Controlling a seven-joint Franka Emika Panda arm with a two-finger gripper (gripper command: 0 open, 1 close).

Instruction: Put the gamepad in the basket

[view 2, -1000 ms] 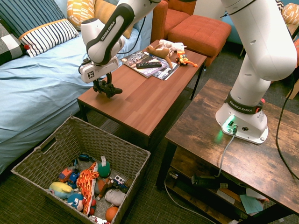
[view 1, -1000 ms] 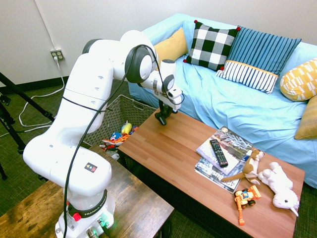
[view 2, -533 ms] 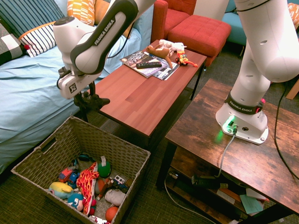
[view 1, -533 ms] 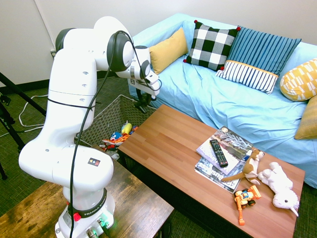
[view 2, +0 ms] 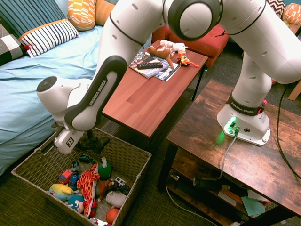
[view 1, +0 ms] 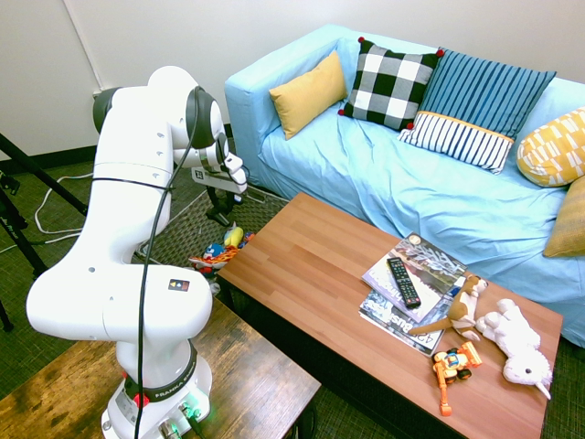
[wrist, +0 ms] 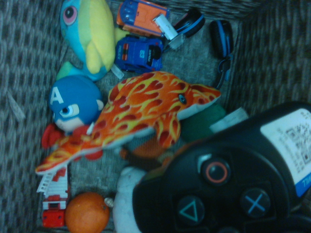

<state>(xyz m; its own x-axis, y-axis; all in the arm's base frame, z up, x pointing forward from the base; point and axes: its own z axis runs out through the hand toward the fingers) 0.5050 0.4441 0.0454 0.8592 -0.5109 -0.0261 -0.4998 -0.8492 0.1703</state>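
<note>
The black gamepad (view 2: 99, 144) hangs low over the inside of the woven wicker basket (view 2: 126, 147), near its far end. My gripper (view 2: 88, 140) is shut on the gamepad from above. From the first exterior view, the gripper (view 1: 219, 212) and the gamepad (view 1: 220, 220) sit just above the basket (view 1: 179, 236), which my arm largely hides. Up close in the wrist view, the gamepad (wrist: 228, 179) shows its circle, triangle and cross buttons, with the basket's toys below it.
Several toys lie in the basket: an orange flame-patterned plush (view 2: 88, 181), a blue-yellow fish (wrist: 92, 34), toy cars (wrist: 141, 51). The red-brown coffee table (view 2: 141, 94) stands right beside the basket, carrying magazines, a remote (view 1: 403, 282) and plush animals. The blue sofa (view 1: 439, 192) is behind.
My arm swung off the coffee table's corner and down, carrying the gamepad over the basket rim to just above the toys. The grip stayed shut throughout.
</note>
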